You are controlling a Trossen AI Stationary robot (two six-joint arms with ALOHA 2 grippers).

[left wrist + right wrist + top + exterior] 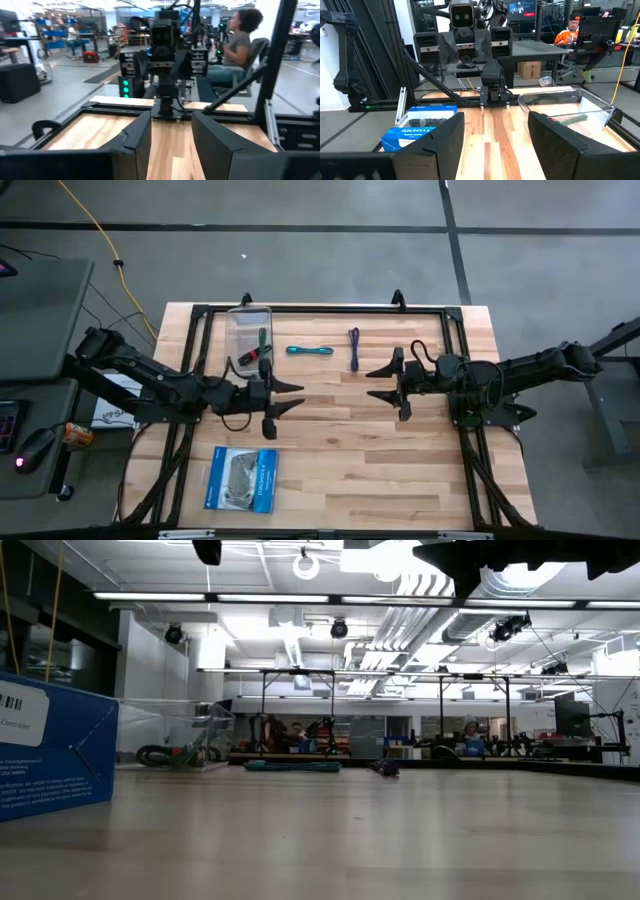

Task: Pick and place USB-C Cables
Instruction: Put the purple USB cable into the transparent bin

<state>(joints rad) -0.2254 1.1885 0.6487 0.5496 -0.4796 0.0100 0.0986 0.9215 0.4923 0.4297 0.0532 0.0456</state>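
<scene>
Honestly, both my left gripper (283, 400) and right gripper (386, 383) hang released above the counter (330, 470). Green cable (262, 344) sits in the clear bin (249, 335); teal cable (309, 350) and purple cable (354, 348) lie just beyond it. They look light and floppy, so I'd pinch mid-bundle.

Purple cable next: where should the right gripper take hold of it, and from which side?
Grip the purple cable mid-length from straight above. It lies flat as a thin strand running toward the table's far edge, so the right gripper, jaws open, should close across its width.
</scene>
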